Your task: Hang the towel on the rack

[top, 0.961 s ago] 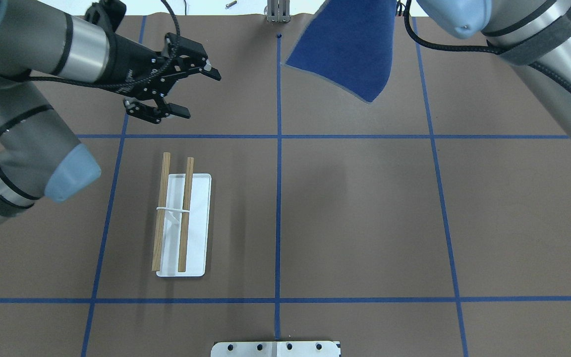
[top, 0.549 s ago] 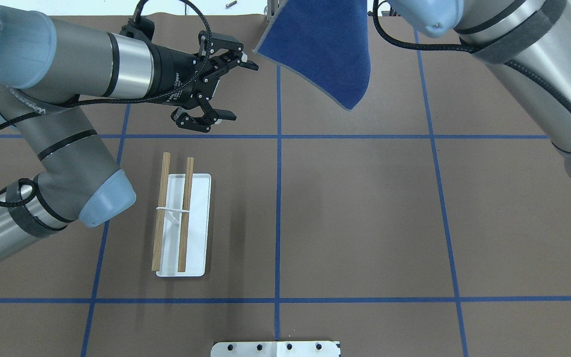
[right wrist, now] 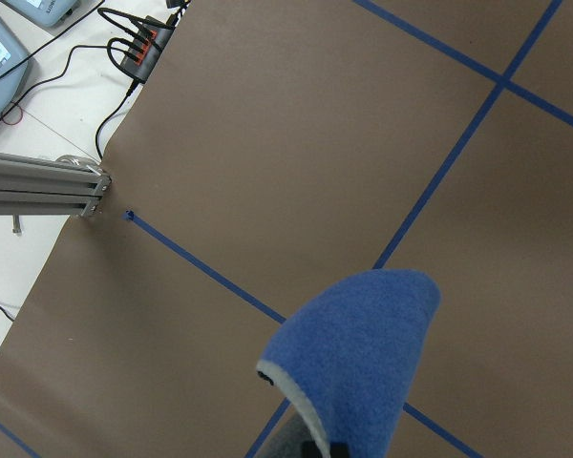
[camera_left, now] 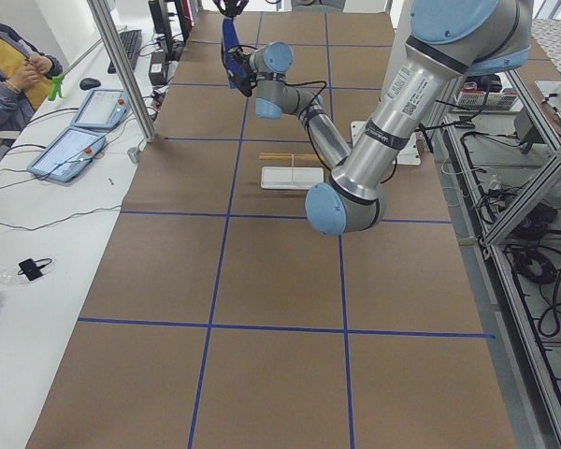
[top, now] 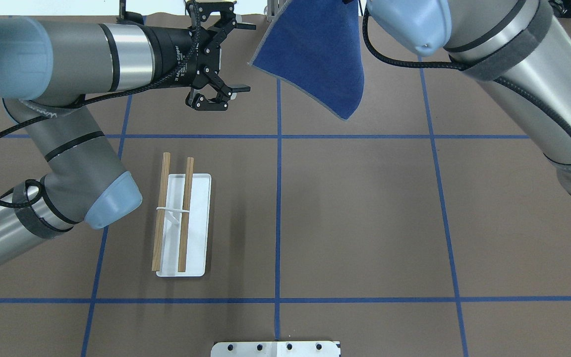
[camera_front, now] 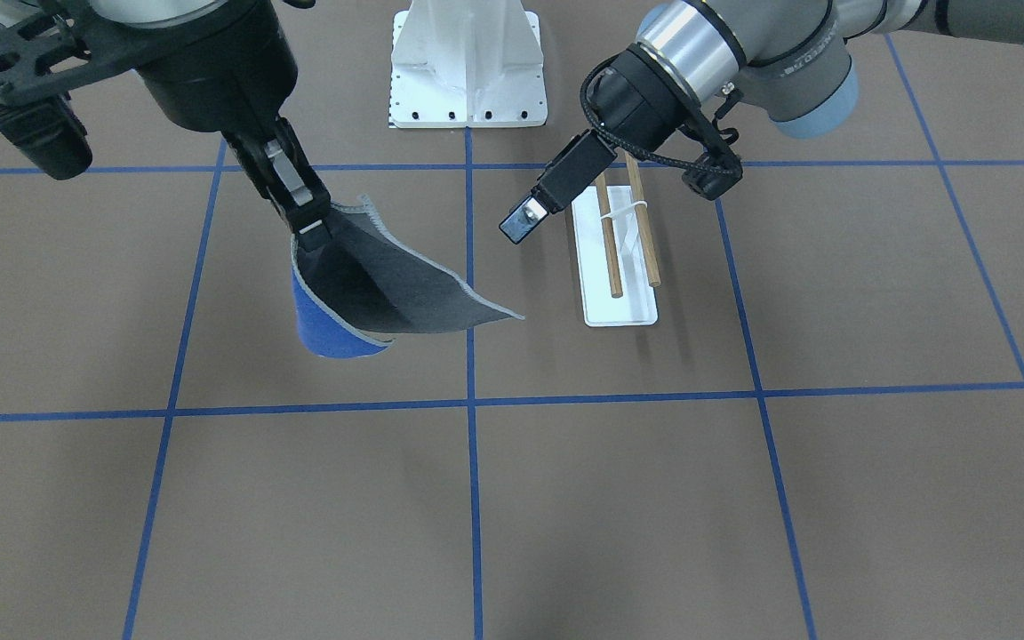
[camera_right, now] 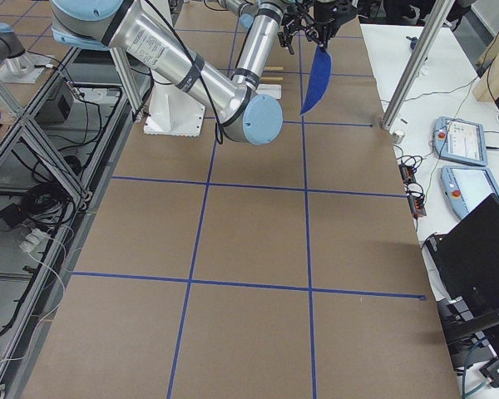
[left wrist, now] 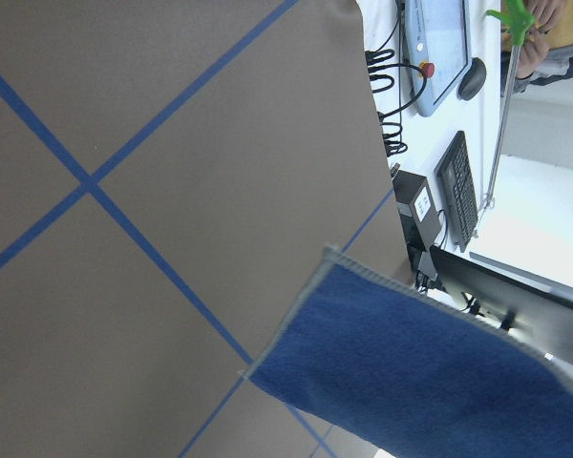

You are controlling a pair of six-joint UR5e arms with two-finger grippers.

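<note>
Brown taped surface (top: 365, 223), rack (top: 185, 213) left-near, bare. Towel (top: 315, 54) dangling far-centre, one corner clamped in right pincer (camera_front: 312, 233); left pincer (top: 243, 57) spread wide beside it (no contact). Risk: limp free corner swinging, missed grab.

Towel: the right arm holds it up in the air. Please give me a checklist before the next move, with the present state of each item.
1. Right gripper shut on a towel corner: ok.
2. Towel off the table: ok.
3. Left gripper open: ok.
4. Free towel corner inside left gripper: not ok.
5. Towel spread flat: not ok, it hangs curled.
6. Rack standing, both bars bare: ok.
</note>
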